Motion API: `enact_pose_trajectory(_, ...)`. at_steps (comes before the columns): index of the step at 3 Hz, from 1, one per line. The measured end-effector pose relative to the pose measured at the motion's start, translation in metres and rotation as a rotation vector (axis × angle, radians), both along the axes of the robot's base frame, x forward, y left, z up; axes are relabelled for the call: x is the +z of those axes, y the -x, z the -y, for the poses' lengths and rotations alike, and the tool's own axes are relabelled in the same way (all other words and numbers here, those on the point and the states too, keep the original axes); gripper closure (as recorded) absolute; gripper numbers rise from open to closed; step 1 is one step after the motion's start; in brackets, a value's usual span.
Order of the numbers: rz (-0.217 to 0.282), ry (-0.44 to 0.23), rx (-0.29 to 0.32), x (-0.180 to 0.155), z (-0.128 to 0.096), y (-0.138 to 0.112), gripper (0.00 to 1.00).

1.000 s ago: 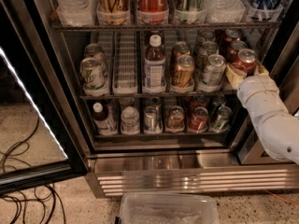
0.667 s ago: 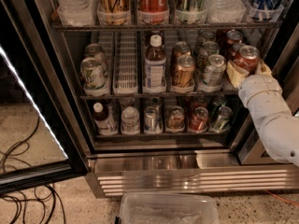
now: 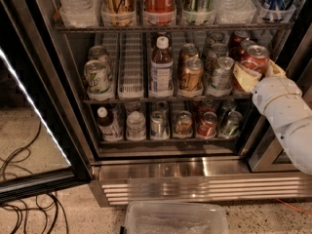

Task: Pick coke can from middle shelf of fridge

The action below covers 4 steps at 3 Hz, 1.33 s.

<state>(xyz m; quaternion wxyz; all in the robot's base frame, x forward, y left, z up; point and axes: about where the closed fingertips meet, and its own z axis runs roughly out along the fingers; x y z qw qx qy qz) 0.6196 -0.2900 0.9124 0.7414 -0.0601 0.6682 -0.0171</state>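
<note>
The coke can (image 3: 254,59), red with a silver top, is at the right end of the middle shelf (image 3: 165,99) of the open fridge (image 3: 195,167). My gripper (image 3: 258,72) reaches in from the right on a white arm. Its cream fingers (image 3: 243,77) sit on both sides of the can and are shut on it. The can stands upright, in front of two more red cans (image 3: 239,38) in the same lane. The can's lower part is hidden behind the fingers.
On the middle shelf stand silver-green cans (image 3: 222,73), gold-brown cans (image 3: 190,75), a bottle (image 3: 161,68), an empty white lane tray (image 3: 130,67) and pale cans (image 3: 97,77). The glass door (image 3: 29,111) is open at left. A clear bin (image 3: 175,219) and cables (image 3: 24,204) lie on the floor.
The coke can and the gripper have shifted slightly upward together. Nothing else on the shelves has moved.
</note>
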Motion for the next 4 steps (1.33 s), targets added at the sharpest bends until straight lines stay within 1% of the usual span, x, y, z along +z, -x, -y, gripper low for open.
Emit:
enact_pose_trajectory(1, -0.019, 0.001, 0.054, 0.006, -0.009, 0.01, 1.0)
enact_pose_trajectory(2, -0.054, -0.021, 0.131, 0.006, -0.019, 0.024, 1.0)
enact_pose_trajectory(3, -0.124, -0.054, 0.23, -0.004, -0.033, 0.041, 1.0)
enact_pose_trajectory(4, -0.183, -0.089, 0.309, -0.015, -0.047, 0.053, 1.0)
